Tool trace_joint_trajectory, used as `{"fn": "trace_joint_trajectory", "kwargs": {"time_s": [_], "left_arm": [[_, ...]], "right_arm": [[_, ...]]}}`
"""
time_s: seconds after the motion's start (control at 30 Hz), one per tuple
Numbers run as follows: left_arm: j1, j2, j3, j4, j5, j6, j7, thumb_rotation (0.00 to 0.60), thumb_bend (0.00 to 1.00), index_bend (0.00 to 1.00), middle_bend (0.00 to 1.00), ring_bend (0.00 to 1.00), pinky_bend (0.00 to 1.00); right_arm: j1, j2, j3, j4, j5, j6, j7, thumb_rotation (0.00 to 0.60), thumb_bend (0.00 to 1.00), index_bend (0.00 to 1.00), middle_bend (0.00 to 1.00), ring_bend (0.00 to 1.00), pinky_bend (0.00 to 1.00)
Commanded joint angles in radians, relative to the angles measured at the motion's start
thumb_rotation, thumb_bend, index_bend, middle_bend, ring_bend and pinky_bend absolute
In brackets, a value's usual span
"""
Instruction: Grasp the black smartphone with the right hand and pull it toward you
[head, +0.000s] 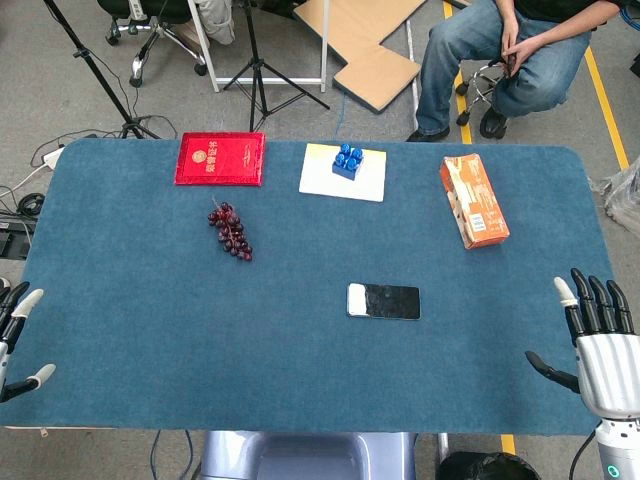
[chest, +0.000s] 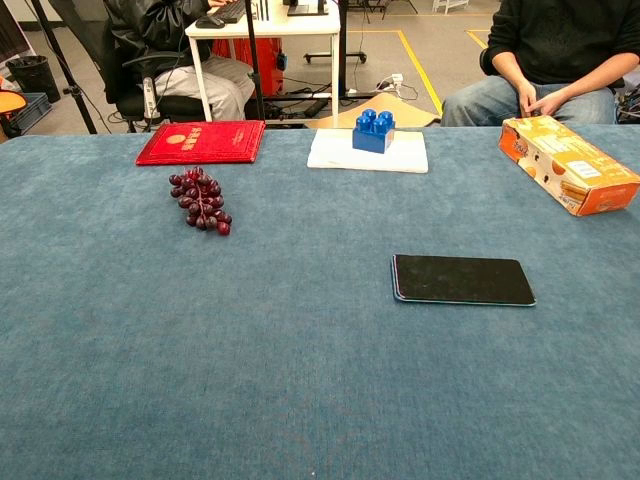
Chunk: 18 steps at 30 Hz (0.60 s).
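In the head view, a flat black rectangular smartphone (head: 384, 301) is seen lying screen-up on the blue felt-covered table (head: 150, 300), a little right of the middle and lengthwise across the view. The right hand (head: 598, 340) is shown at the table's right edge with its fingers spread and nothing held, well apart from the phone. Only a few pale-tipped fingers of the left hand (head: 16, 335) are caught at the left edge; they are apart and nothing is gripped. Along the far side are laid a red embossed booklet (head: 220, 158), a white foam pad (head: 343, 172) with a blue plastic building block (head: 348, 161) on it, and an orange cardboard box (head: 473, 200). A bunch of dark red grapes (head: 230, 231) is set nearer, below the booklet.

In the chest view, the smartphone (chest: 463, 279) is seen flat right of centre, with the grapes (chest: 200, 200), booklet (chest: 202, 142), block (chest: 373, 131) and box (chest: 569, 164) beyond it. Neither hand is shown here.
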Motion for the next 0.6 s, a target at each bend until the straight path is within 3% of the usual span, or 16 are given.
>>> {"fn": "trace_joint_trajectory", "kwargs": {"time_s": [0.03, 0.33, 0.47, 0.6], "left_arm": [[-0.001, 0.001, -0.001, -0.002, -0.005, -0.003, 0.000, 0.600, 0.00, 0.00, 0.00, 0.00, 0.00], [-0.012, -0.017, -0.010, 0.004, -0.037, -0.032, 0.028, 0.600, 0.00, 0.00, 0.00, 0.00, 0.00], [-0.024, -0.031, -0.020, 0.003, -0.060, -0.056, 0.053, 0.600, 0.00, 0.00, 0.00, 0.00, 0.00], [-0.035, -0.046, -0.029, 0.010, -0.095, -0.083, 0.077, 0.600, 0.00, 0.00, 0.00, 0.00, 0.00]], "right_arm": [[0.002, 0.000, -0.002, -0.003, 0.005, -0.009, 0.001, 0.600, 0.00, 0.00, 0.00, 0.00, 0.00], [0.085, -0.037, -0.021, 0.016, 0.033, -0.186, 0.060, 0.600, 0.00, 0.01, 0.00, 0.00, 0.00], [0.211, -0.089, -0.004, 0.058, 0.057, -0.383, 0.070, 0.600, 0.00, 0.04, 0.00, 0.00, 0.00], [0.335, -0.153, 0.018, 0.088, 0.096, -0.572, 0.101, 0.600, 0.09, 0.09, 0.04, 0.00, 0.00]]}}
